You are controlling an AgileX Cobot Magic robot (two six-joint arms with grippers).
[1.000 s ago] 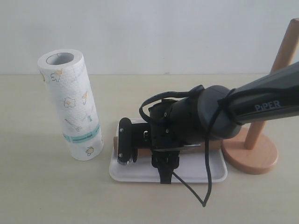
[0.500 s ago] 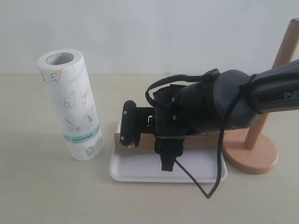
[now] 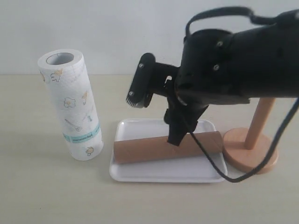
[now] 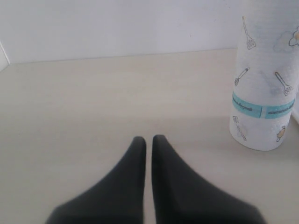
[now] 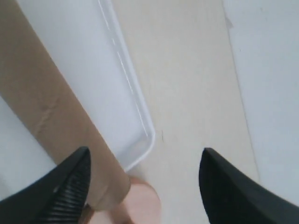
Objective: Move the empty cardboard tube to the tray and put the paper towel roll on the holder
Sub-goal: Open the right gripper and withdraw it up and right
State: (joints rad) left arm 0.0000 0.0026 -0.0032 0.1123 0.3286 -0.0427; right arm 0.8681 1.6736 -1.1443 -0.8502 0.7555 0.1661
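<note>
Exterior view findings: the empty cardboard tube [image 3: 168,147] lies on its side in the tray [image 3: 163,176], running along the tray's length, with one end close to the holder [image 3: 250,156]. I judge that half of the task done.

Right gripper [image 3: 159,111]: jaws spread wide, nothing between them, hanging above the tube and clear of it. The right wrist view confirms this, with bare tray and tube below the open fingers [image 5: 70,186].

Left gripper [image 4: 148,140]: fingertips pressed nearly together and empty, well above the table [image 3: 42,186], with the paper towel roll [image 4: 261,93] near it.

The paper towel roll [image 3: 72,107] stands on end on the table just beside the tray, on the side away from the holder, its hollow core facing up.

Handling assessment:
- The roll is thick, white, embossed paper. Expect it to be light, soft and compressible, not slippery.
- A hard squeeze will likely dent it and could pinch the core, so you should grip firmly but no more.
- Take it across the body around mid-height, above the teal band. You will need the jaws wide open.
- The holder is smooth light wood, a flat round base with a slim post. You must centre the core over the post top before lowering.
</note>
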